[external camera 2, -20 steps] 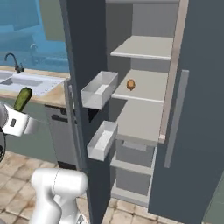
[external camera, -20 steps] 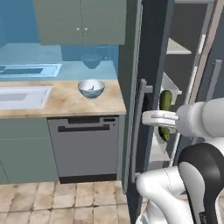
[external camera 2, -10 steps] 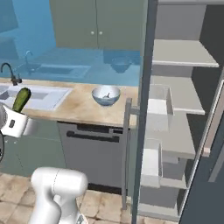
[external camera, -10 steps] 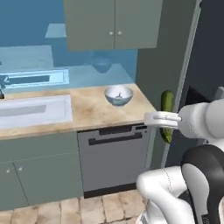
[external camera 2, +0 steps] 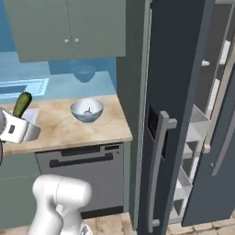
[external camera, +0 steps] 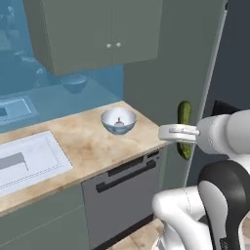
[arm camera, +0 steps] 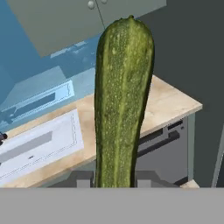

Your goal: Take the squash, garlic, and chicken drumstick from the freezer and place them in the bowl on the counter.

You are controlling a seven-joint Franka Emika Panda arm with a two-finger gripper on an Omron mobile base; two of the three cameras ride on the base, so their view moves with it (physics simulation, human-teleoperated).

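My gripper (external camera: 181,133) is shut on the squash (external camera: 184,114), a dark green vegetable held upright in the air off the counter's right end. In the hand view the squash (arm camera: 122,100) rises between the two finger tips of the gripper (arm camera: 114,181). From the right base view the squash (external camera 2: 22,103) sticks up from the hand at far left. The bowl (external camera: 118,128) stands on the counter (external camera: 85,146), to the left of and beyond the gripper. Inside the bowl (external camera 2: 78,114) lies the garlic (external camera 2: 88,110). The freezer (external camera 2: 179,92) stands open on the right. The chicken drumstick is out of view.
A sink (external camera: 27,161) is set in the counter at left. Below the counter is a dishwasher front (external camera: 122,183) with a bar handle. Grey-green wall cupboards (external camera: 97,34) hang above. White door bins (external camera 2: 195,124) show past the freezer door.
The whole picture has shifted, so the base has moved: the freezer has slid off to the right and the counter and bowl now lie ahead. The squash stays in the shut gripper.
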